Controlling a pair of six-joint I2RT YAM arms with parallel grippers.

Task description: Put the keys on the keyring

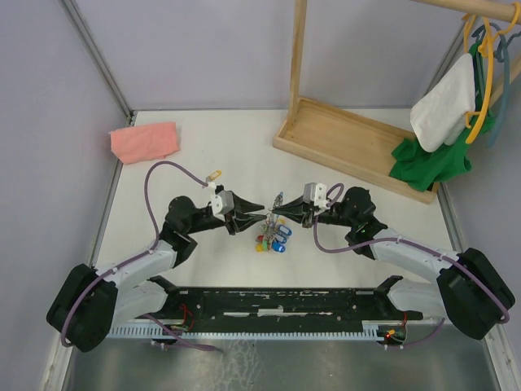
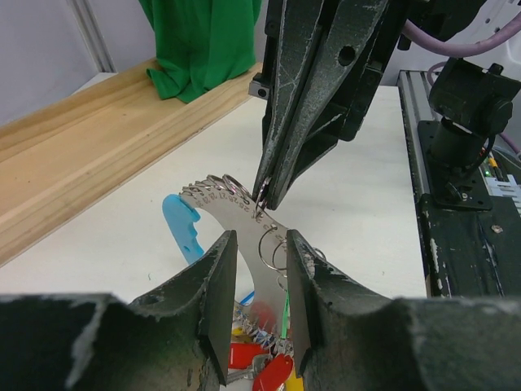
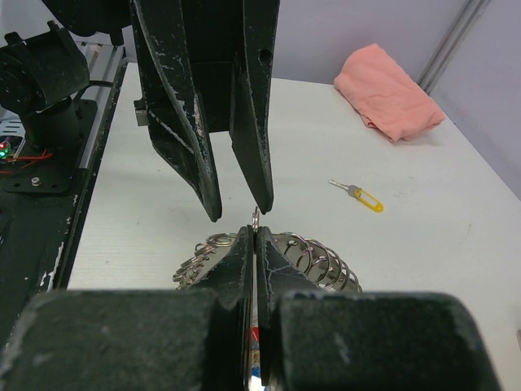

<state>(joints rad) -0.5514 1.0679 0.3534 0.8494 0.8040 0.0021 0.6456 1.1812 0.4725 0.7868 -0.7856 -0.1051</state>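
Observation:
The keyring (image 1: 273,235) hangs between the two grippers at the table's middle, its coloured-head keys dangling below. My right gripper (image 3: 255,236) is shut on the top edge of the grey curved piece (image 2: 232,202) with its row of small rings (image 3: 321,262). My left gripper (image 2: 259,244) stands open, its fingertips just short of that piece's top, without pinching it. A green key head (image 2: 285,314) shows as a sliver beside the left gripper's right finger; how it is attached I cannot tell. The yellow-headed key (image 3: 362,198) lies loose on the table (image 1: 214,174), behind the left gripper.
A folded pink cloth (image 1: 145,140) lies at the back left. A wooden rack base (image 1: 350,138) runs along the back right, with a green garment (image 1: 431,159) and a white cloth (image 1: 444,102) hanging over it. The light-blue tag (image 2: 186,228) dangles from the bunch.

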